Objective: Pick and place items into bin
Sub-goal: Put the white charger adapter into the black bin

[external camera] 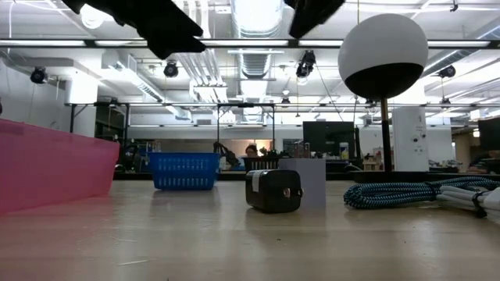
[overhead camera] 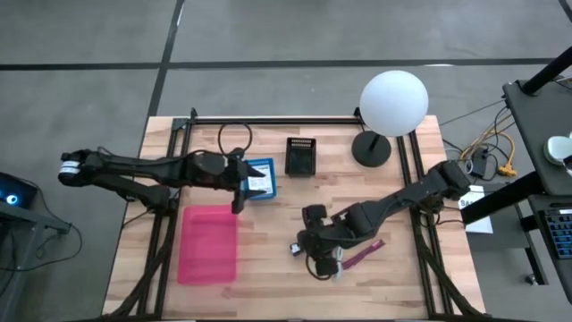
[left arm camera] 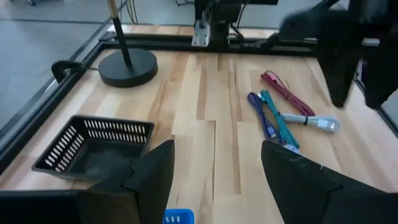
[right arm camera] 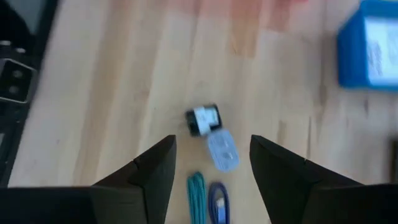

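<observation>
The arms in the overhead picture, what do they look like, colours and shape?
Both arms are dark, nearly black, built of slim jointed segments. The left arm's outer end carries a white patch. The left tool and the right tool each end in two broad, flat, dark fingers tapering to points.

Pale wood desk (overhead camera: 277, 224). Beside the pink tray (overhead camera: 208, 243) sits a blue basket (overhead camera: 259, 179); past that a black basket (overhead camera: 302, 156). Teal (left arm camera: 277, 117), purple (left arm camera: 262, 114) and magenta (left arm camera: 285, 91) strips; white ball lamp (overhead camera: 393, 103).

No lettering can be read on the desk. The white label on the small black block (right arm camera: 203, 119) is blank blur.
</observation>
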You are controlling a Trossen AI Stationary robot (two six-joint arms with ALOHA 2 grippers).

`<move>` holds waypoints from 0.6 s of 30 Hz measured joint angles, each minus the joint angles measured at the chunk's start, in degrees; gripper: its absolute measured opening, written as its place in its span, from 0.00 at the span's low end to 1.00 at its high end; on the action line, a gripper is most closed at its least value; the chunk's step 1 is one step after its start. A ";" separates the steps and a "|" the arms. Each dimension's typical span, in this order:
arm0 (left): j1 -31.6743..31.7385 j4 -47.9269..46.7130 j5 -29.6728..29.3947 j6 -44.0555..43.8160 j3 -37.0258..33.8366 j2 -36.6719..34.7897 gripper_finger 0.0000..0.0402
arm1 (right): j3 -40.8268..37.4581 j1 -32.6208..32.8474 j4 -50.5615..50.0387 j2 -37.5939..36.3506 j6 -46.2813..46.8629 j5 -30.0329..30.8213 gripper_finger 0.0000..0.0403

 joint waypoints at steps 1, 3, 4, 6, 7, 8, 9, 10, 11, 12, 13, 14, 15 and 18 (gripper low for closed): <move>0.00 0.09 0.00 0.00 0.02 -0.31 0.56 | -0.10 -0.02 1.27 0.35 -1.05 -0.25 0.48; 0.01 0.00 0.00 -0.04 0.02 -1.02 0.56 | -0.21 -0.08 2.56 1.28 -1.58 -0.40 0.48; 0.00 0.12 0.00 -0.02 0.02 -1.28 0.56 | -0.21 -0.35 2.98 1.96 -1.61 -0.44 0.48; 0.02 -0.12 0.01 -0.02 0.00 -1.76 0.56 | -0.25 -1.01 3.10 3.48 -1.85 -0.76 0.48; 0.00 -0.17 0.02 -0.02 -0.02 -1.88 0.56 | -0.25 -1.43 3.12 4.38 -1.85 -0.78 0.48; 0.00 0.00 0.02 -0.02 -0.02 -2.10 0.56 | -0.28 -1.74 3.03 5.18 -1.85 -0.81 0.48; 0.00 -0.13 0.02 -0.04 -0.02 -2.45 0.56 | -0.31 -2.03 2.95 6.05 -1.85 -0.89 0.48; 0.00 -0.18 0.02 -0.02 -0.03 -2.68 0.56 | -0.32 -2.30 2.94 6.74 -1.84 -0.94 0.48; 0.00 0.03 0.02 -0.02 -0.02 -2.85 0.56 | -0.34 -2.50 2.90 7.32 -1.87 -1.39 0.48; 0.00 -0.08 0.02 -0.04 -0.02 -3.12 0.56 | -0.34 -2.74 2.93 7.93 -2.02 -2.21 0.48; 0.00 -0.22 0.02 -0.04 -0.04 -3.26 0.56 | -0.34 -2.91 2.95 8.32 -2.08 -3.34 0.48; 0.00 -0.04 0.02 -0.04 -0.04 -3.34 0.56 | -0.34 -3.03 2.85 8.77 -2.09 -4.45 0.48; 0.00 -0.10 0.02 -0.06 -0.04 -3.47 0.56 | -0.34 -3.07 2.81 9.13 -2.02 -5.29 0.48; -0.03 -0.13 0.02 -0.07 -0.04 -3.51 0.56 | -0.34 -3.13 1.65 9.95 -2.17 -6.24 0.48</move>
